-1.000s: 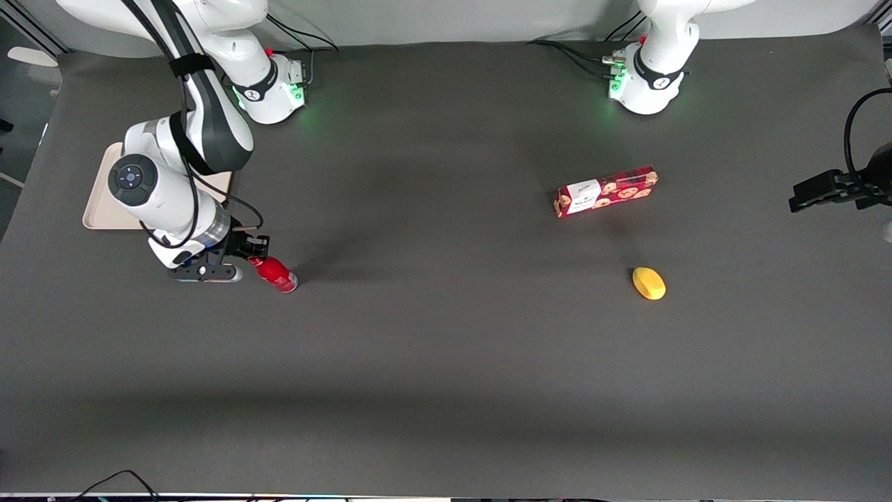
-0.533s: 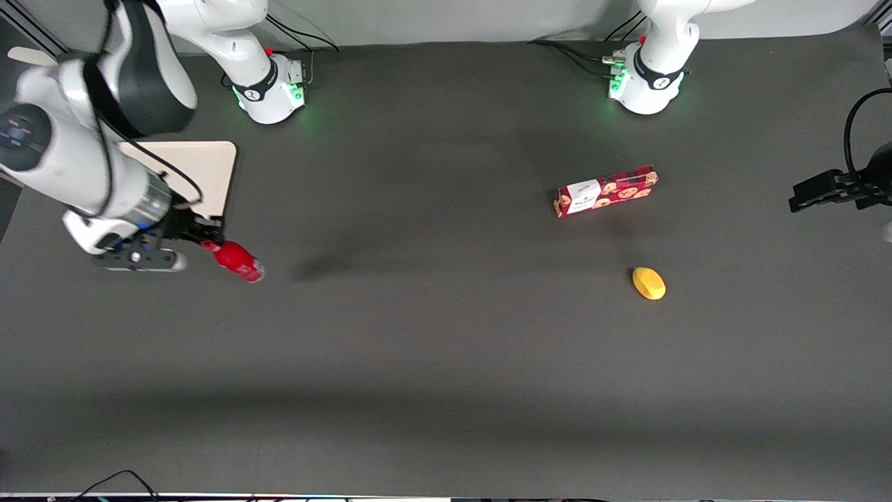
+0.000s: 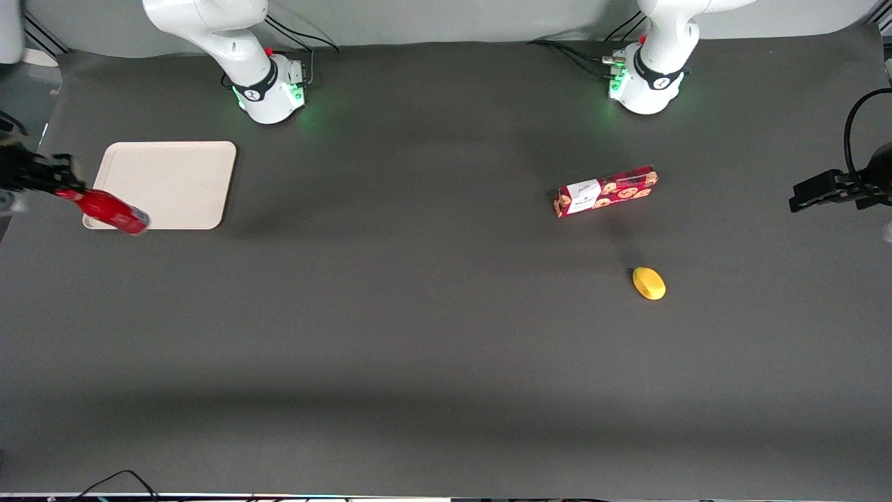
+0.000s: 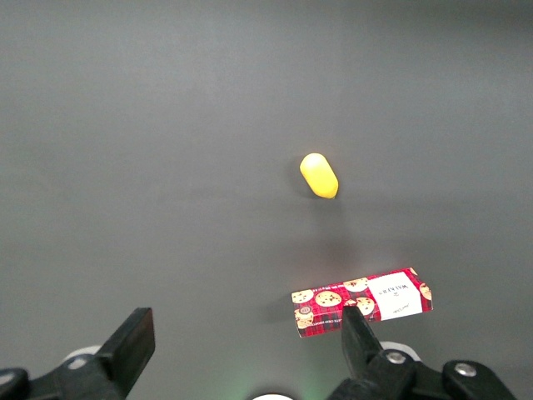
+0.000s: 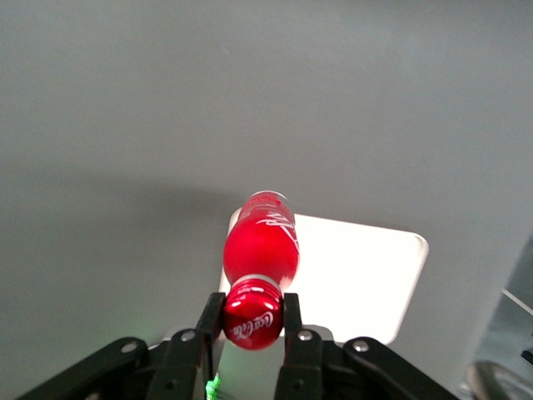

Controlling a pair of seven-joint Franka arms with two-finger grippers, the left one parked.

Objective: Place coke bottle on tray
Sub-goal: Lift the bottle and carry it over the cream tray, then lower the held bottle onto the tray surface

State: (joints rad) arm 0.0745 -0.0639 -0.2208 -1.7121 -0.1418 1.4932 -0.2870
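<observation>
My right gripper (image 3: 61,189) (image 5: 251,321) is shut on the red cap of the coke bottle (image 3: 110,212) (image 5: 260,250) and carries it in the air. The small red bottle hangs tilted at the working arm's end of the table, over the corner of the tray (image 3: 178,183) nearest the front camera. In the right wrist view the bottle's body shows over the edge of the cream tray (image 5: 366,283). Nothing lies on the flat beige tray.
A red biscuit box (image 3: 605,190) (image 4: 361,302) and a yellow lemon-like object (image 3: 649,283) (image 4: 319,175) lie toward the parked arm's end of the table. The working arm's base (image 3: 268,89) stands just past the tray, farther from the front camera.
My right gripper has lifted the coke bottle off the table and swung it toward the working arm's end, from beside the tray to over the tray's near corner. The arm has left most of the front view.
</observation>
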